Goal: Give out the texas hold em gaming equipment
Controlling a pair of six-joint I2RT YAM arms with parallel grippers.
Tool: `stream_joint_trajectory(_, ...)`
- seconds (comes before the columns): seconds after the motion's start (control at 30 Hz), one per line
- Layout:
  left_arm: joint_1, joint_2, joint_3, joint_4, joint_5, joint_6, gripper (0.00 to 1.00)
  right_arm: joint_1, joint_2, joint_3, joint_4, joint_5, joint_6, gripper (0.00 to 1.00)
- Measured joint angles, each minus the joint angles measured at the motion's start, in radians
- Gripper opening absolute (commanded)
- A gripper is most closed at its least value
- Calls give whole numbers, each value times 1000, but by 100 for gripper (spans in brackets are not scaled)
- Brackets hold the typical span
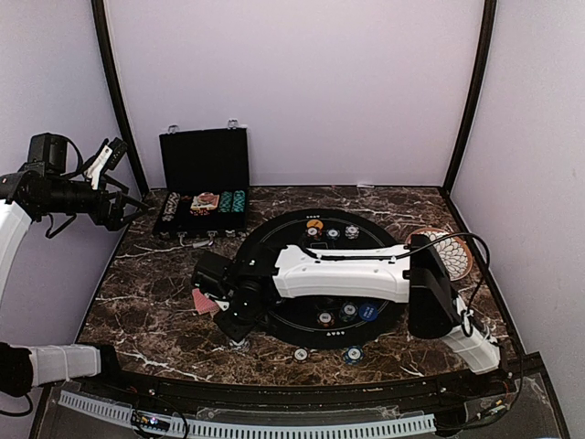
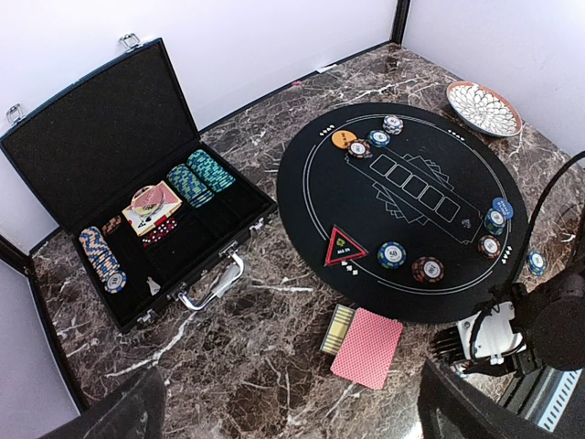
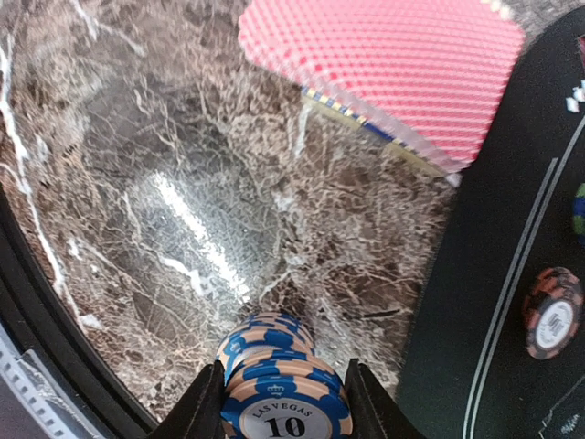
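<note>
Right wrist view: one short stack of blue-and-peach striped poker chips (image 3: 283, 402), top chip marked 10, pinched between the jaws of the right gripper (image 3: 285, 370), partly closed, over the brown marble tabletop (image 3: 183, 210). Red-backed playing cards (image 3: 393, 64) lie beyond it, and the black round felt mat (image 3: 475, 302) is just beside. Left gripper (image 1: 110, 154): raised at the left, jaws wide apart, empty.
</note>
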Motion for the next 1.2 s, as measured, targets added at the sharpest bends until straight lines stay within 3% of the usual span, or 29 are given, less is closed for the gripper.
stream_joint_trajectory(0.37,0,0,0,0,0,0,99,-61,-116,-7,-16,53,9,23)
stream_joint_trajectory(0.8,0,0,0,0,6,0,99,-260,-164,-173,16,108,10,21)
stream_joint_trajectory(1.2,0,0,0,0,15,0,99,-225,-174,-297,66,80,33,20)
